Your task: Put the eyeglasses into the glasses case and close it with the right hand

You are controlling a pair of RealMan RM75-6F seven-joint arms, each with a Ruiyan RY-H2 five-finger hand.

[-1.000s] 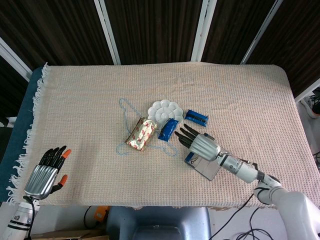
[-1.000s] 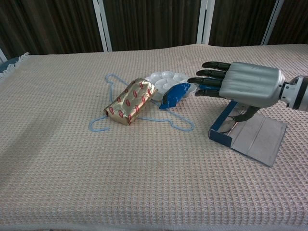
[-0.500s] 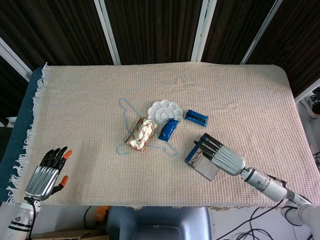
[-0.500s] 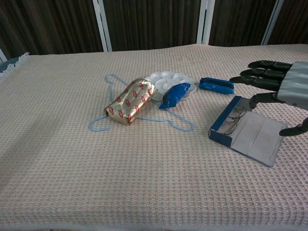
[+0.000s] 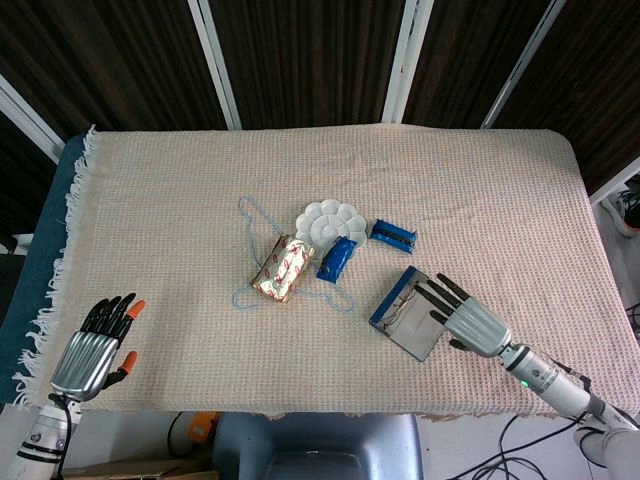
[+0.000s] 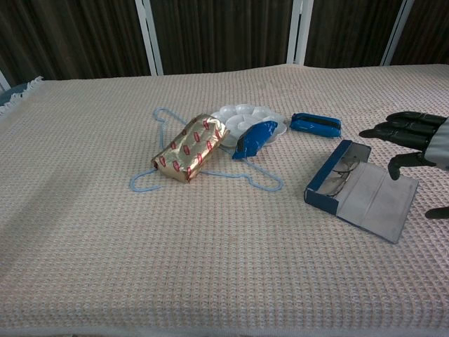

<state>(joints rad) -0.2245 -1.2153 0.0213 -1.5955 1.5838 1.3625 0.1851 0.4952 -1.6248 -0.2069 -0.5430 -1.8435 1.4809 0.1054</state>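
Glasses case (image 5: 405, 313) sits open on the table cloth (image 5: 180, 200), right of centre, near the front edge; blue tray side toward the middle of the table, grey lid flap (image 6: 375, 200) lying flat on the cloth on the side toward the right hand. Eyeglasses (image 6: 342, 175) are inside the tray, thin wire frame, lying along the tray's length; lens orientation too small to tell. Case long axis runs diagonally in the head view, from lower left near the front edge up toward the far right; the open mouth faces up. Right hand (image 5: 463, 319) is just beside the lid flap, fingers spread and extended toward the case, holding nothing; in the chest view its dark fingertips (image 6: 403, 133) hover above the flap's far edge, contact not clear. Left hand (image 5: 92, 350) is at the front left corner of the table, well apart from everything, fingers apart, empty. Other stuff, mid-table: white flower-shaped paint palette (image 5: 328, 220) with a blue packet (image 5: 337, 258) leaning on its near edge, a second blue packet (image 5: 394, 236) between palette and case, a gold wrapped box (image 5: 282, 268) lying on a light blue wire hanger (image 5: 252, 225).
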